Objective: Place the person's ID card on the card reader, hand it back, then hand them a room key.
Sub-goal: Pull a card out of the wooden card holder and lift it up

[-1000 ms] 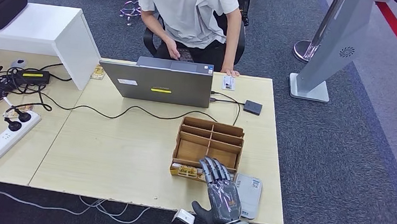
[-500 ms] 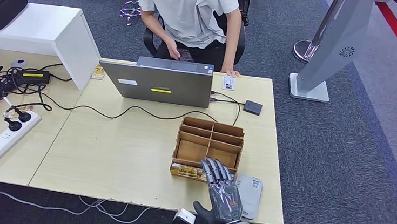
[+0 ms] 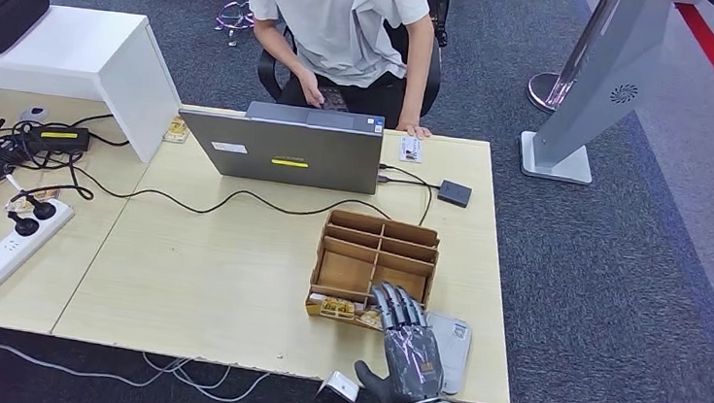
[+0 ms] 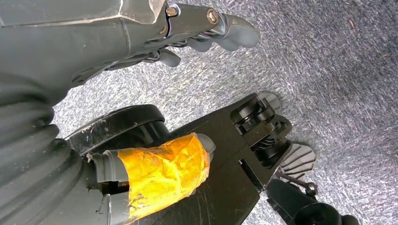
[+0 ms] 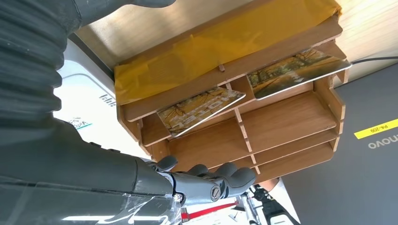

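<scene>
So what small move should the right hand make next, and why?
Probably lower onto the near end of the organizer. The right hand hovers open over the near end of the wooden organizer, holding nothing, while the ID card lies at the far edge by the person's hand, away from the card reader.

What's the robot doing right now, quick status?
Right hand open, empty, over tray's near edge. Left hand hanging, empty. ID card on far edge by person. Two key cards in tray. Nothing blocking.

Grey carpet [image 3: 619,283], pale wooden desk [image 3: 210,276], white stand [image 3: 588,85]
</scene>
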Available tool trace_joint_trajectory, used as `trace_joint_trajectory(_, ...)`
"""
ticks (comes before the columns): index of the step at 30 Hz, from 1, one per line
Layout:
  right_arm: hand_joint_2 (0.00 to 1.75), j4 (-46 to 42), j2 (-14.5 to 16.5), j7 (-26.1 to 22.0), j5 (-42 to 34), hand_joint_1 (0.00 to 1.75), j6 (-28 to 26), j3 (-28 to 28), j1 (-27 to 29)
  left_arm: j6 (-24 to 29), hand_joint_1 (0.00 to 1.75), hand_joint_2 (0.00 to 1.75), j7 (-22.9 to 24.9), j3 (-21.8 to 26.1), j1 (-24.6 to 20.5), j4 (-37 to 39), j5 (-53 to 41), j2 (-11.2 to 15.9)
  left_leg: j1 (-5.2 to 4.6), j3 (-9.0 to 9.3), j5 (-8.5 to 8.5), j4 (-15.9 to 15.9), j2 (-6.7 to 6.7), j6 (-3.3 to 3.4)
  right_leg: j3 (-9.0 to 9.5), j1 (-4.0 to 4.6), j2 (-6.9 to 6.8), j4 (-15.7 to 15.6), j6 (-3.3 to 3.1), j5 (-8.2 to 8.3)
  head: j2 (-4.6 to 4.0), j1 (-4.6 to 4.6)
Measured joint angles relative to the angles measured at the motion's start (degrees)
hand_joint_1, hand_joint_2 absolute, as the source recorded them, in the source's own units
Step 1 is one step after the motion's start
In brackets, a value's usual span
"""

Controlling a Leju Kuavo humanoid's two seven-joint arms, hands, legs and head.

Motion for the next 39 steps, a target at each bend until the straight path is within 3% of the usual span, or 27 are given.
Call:
trace_joint_trajectory(7, 1.75, 0.0, 0.0, 0.0, 0.0, 0.04, 0.0, -0.4, 0.2, 0.0, 0.0, 1.75, 0.0, 0.0, 0.0, 0.0, -0.1, 0.0, 0.0, 0.0, 0.0, 0.0, 0.0, 0.0, 0.0, 0.0, 0.0, 0.0, 0.0, 0.0, 0.01, 0.0)
trace_joint_trajectory(11, 1.75, 0.0, 0.0, 0.1, 0.0, 1.75, 0.0, -0.4, 0.2, 0.0, 0.0, 1.75, 0.0, 0.0, 0.0, 0.0, -0.2, 0.0, 0.0, 0.0, 0.0, 0.0, 0.0, 0.0, 0.0, 0.0, 0.0, 0.0, 0.0, 0.0, 0.0, 0.0)
trace_joint_trajectory(39, 1.75, -0.6, 0.0, -0.7, -2.0, 1.75, 0.8, -0.8, 0.4, -0.3, 0.0, 1.75, -0.4, 0.9, 0.0, 0.0, -0.2, 0.0, 0.0, 0.02, 0.0, 0.0, 0.03, 0.0, 0.01, 0.0, 0.02, 0.0, 0.0, 0.0, 0.0, 0.01)
